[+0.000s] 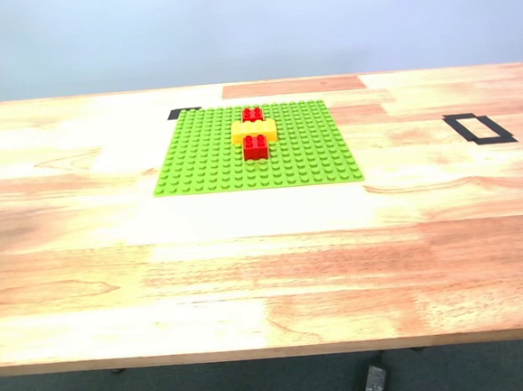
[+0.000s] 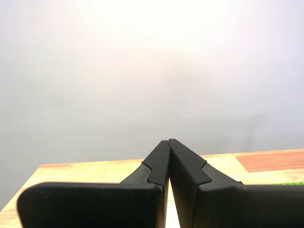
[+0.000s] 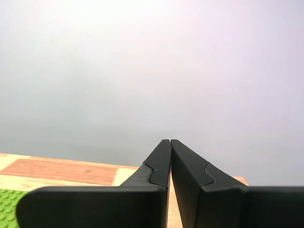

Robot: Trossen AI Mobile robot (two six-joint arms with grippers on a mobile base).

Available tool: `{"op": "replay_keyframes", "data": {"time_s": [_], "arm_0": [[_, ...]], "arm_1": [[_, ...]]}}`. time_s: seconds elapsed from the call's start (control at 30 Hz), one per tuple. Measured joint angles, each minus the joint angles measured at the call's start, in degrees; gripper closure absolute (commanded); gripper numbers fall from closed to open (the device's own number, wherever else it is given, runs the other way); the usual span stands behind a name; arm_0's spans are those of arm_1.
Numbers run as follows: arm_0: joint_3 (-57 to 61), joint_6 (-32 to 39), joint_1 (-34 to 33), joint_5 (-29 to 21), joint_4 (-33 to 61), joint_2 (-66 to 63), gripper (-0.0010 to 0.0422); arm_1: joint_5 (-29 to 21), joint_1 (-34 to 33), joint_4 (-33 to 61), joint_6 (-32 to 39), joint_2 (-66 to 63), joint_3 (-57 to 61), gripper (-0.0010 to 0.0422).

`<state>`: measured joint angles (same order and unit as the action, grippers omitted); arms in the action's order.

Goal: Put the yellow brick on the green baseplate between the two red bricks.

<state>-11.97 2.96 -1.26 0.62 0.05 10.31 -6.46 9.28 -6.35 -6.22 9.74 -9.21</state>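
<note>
Yellow brick (image 1: 255,131) between two red bricks (image 1: 252,115) on green baseplate (image 1: 204,155) | both tools — first (image 2: 169,141), second (image 3: 170,141) — pressed together, empty

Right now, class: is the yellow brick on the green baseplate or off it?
On it. The yellow brick sits on the green baseplate, lying crosswise between the two red bricks, touching both.
</note>
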Motion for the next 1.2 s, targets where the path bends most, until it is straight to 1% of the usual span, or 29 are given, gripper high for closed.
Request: {"op": "replay_keyframes", "data": {"time_s": [1.2], "arm_0": [[0.0,0.0,-0.02,0.0,0.87,0.02,0.0413]], "arm_1": [[0.0,0.0,0.0,-0.02,0.0,0.0,0.0413]]}}
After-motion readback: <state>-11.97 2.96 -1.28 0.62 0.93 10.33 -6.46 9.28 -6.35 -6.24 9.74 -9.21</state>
